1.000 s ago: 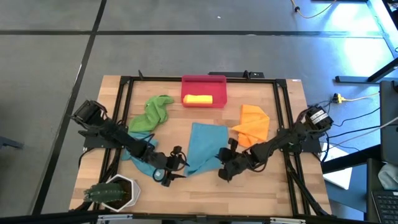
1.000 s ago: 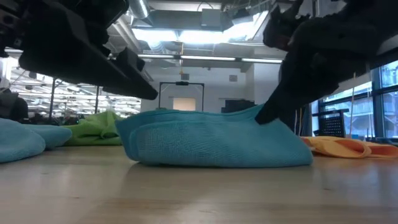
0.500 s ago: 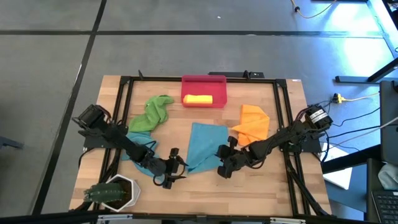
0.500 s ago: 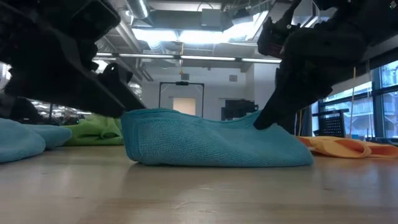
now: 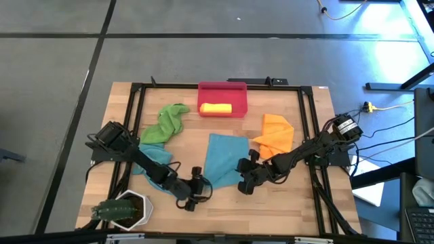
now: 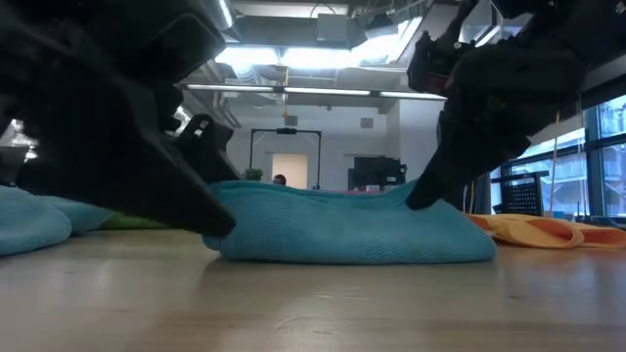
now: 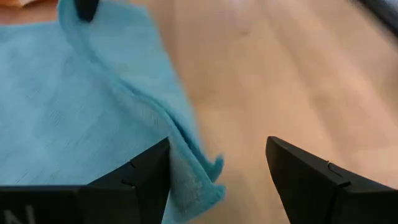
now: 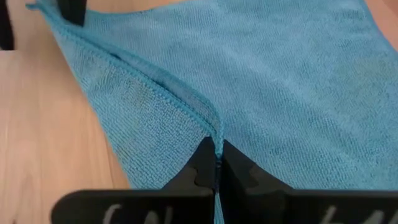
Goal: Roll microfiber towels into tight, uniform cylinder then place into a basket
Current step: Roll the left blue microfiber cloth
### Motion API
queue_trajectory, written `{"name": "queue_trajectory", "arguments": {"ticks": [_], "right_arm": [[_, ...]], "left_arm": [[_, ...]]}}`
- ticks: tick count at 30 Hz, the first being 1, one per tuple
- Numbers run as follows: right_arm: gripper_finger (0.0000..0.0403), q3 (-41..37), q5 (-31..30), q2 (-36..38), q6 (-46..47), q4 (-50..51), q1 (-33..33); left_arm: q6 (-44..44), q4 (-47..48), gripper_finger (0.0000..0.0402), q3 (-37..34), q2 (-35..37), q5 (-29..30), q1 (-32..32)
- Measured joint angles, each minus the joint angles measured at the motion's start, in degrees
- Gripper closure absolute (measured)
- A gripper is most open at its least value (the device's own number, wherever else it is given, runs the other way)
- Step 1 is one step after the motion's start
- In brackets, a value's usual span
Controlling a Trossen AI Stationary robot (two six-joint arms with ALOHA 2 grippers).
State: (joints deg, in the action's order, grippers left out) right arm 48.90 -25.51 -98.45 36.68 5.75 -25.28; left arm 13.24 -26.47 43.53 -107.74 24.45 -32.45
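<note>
1. Two grippers are working one teal towel (image 5: 220,159) at mid-table: the right gripper (image 8: 216,163) is pinching its folded hem with fingers fully closed on the cloth, and the left gripper (image 7: 217,174) is sitting with fingers spread wide at the towel's near corner, gripping nothing.
2. The yellow towel (image 5: 216,108) is lying in the basket (image 5: 222,89) at the far edge; the green towel (image 5: 165,124), the orange towel (image 5: 274,135) and a second teal towel (image 5: 150,163) are waiting loose on the table (image 5: 298,203).
3. The risk, as I judge it: the left fingers are sitting on both sides of the corner, but closing there may still be missing the hem and leaving the fold lopsided.
4. Pulling against the right pinch could be dragging the whole cloth rather than tightening it.
5. The left arm is lying across the second teal towel and may be snagging it.
6. Bare wood is lying open toward the near edge; the plant pot (image 5: 125,209) is crowding the left arm's side.
</note>
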Motion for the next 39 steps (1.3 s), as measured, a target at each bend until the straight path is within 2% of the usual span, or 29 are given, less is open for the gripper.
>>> {"name": "queue_trajectory", "arguments": {"ticks": [3,13,18,24,32,39], "right_arm": [[0.04,0.0,0.21,0.0,0.34,0.43,-0.01],[0.04,0.0,1.21,0.0,0.5,0.45,-0.07],[0.0394,0.0,1.8,0.0,0.35,1.1,-0.07],[0.0345,0.0,8.56,0.0,-1.09,3.11,-0.07],[0.0274,0.0,16.33,0.11,-2.8,3.12,-0.07],[0.0248,0.0,21.12,3.89,-2.86,2.7,-0.49]], "left_arm": [[1.21,3.18,0.0168,0.24,0.0,2.99,0.0],[1.63,3.29,0.024,0.32,0.0,3.4,0.04],[1.27,3.27,0.0296,0.32,0.0,3.4,0.04],[0.17,3.26,0.0389,0.32,0.0,3.4,0.08],[0.2,3.26,0.04,0.32,0.0,3.36,0.6],[1.39,3.31,0.0401,0.32,0.0,3.05,0.98]]}}
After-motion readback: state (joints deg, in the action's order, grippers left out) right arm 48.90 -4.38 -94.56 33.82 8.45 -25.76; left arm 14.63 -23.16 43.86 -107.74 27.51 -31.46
